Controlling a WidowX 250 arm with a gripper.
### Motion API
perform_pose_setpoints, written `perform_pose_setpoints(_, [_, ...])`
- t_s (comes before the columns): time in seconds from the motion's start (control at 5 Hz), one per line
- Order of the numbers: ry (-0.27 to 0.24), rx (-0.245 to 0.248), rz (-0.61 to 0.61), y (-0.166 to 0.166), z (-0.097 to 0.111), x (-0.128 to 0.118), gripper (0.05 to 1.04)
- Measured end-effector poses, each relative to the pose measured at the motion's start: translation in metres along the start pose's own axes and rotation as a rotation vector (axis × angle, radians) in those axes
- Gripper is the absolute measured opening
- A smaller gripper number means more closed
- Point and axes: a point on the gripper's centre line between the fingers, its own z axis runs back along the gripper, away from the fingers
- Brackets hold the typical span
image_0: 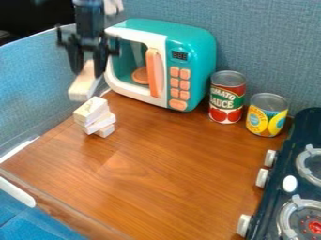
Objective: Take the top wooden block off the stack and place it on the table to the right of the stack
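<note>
- You have the pale wooden block (82,85) clamped in the pincer (88,64), up at the upper left; it hangs aslant below the pincer, raised off the surface (169,173). The picking up looks done to you, while the setting down and letting go look left to do.
- Just below your pincer, a little to its right, stands a small stack of wooden blocks (93,110). Its pieces lie crosswise and uneven on one another, yet it stands. You can count that much building as done; the held block is not part of it. Its low end comes near the top of the stack, but you cannot tell how much gap lies between them in depth.
- Right of your pincer sits the teal toy microwave (196,65), upright, with an orange handle on its front. You see no block in it.
- Farther right of your pincer, just beside the microwave, stands the red can (227,99), upright.
- Farther right again is the yellow can (268,117), also upright and near the red one.
- Farthest right of your pincer, and lower down, lies the dark toy stove (283,185), well apart from the stack and the held block.
</note>
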Motion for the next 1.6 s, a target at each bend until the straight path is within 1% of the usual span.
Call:
perform_pose_setpoints(0.2, [-0.022,0.008,-0.032,-0.004,0.017,-0.004,0.513])
perform_pose_setpoints(0.4, [0.028,0.045,-0.242,-0.030,0.002,0.001,0.513])
perform_pose_setpoints(0.6, [0.028,0.028,-0.460,-0.070,-0.014,-0.005,0.513])
perform_pose_setpoints(0.8, [0.058,0.029,-0.569,-0.084,-0.033,-0.018,0.513])
perform_pose_setpoints(1.0, [0.090,-0.011,-0.626,-0.089,-0.048,-0.030,0.513])
perform_pose_setpoints(1.2, [0.077,-0.043,-0.641,-0.084,-0.061,-0.024,0.513])
perform_pose_setpoints(1.4, [0.099,-0.042,-0.635,-0.076,-0.094,-0.019,0.513])
perform_pose_setpoints(1.6, [0.100,-0.007,-0.633,-0.079,-0.116,-0.020,0.513])
